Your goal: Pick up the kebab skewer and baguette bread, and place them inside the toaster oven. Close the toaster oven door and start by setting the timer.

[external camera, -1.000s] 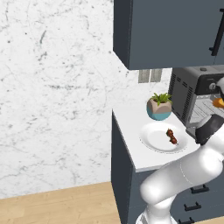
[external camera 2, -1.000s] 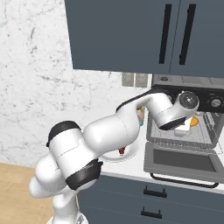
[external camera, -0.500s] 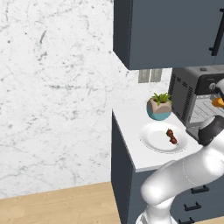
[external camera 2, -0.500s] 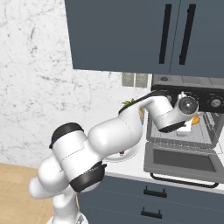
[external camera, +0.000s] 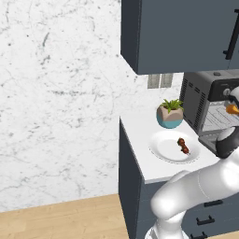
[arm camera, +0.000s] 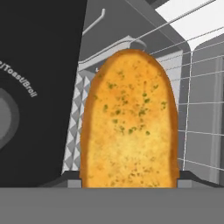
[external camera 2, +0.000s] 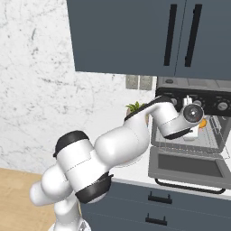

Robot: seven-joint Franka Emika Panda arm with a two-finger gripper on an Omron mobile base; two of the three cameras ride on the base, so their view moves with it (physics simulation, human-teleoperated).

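Observation:
The baguette bread (arm camera: 130, 122), a golden-orange herb-flecked loaf, sits upright between my two fingertips (arm camera: 72, 181). My gripper (external camera 2: 198, 127) is shut on it and holds it at the mouth of the toaster oven (external camera 2: 194, 92). An orange bit of the baguette bread (external camera 2: 203, 122) shows beside the hand, above the silver wire rack (external camera 2: 203, 140). The toaster oven door (external camera 2: 187, 167) lies folded down and open. The kebab skewer (external camera: 183, 145) rests on the white plate (external camera: 163, 148) on the counter, left of the oven.
A potted plant (external camera: 170, 113) in a teal pot stands between the plate and the oven's vented side (external camera: 191, 100). The oven's control panel (arm camera: 35, 87) with a knob is close beside the loaf. Dark cabinets (external camera 2: 135, 36) hang overhead.
The arm's elbow has shifted slightly near the oven. The hand stays at the oven's mouth with the loaf still held.

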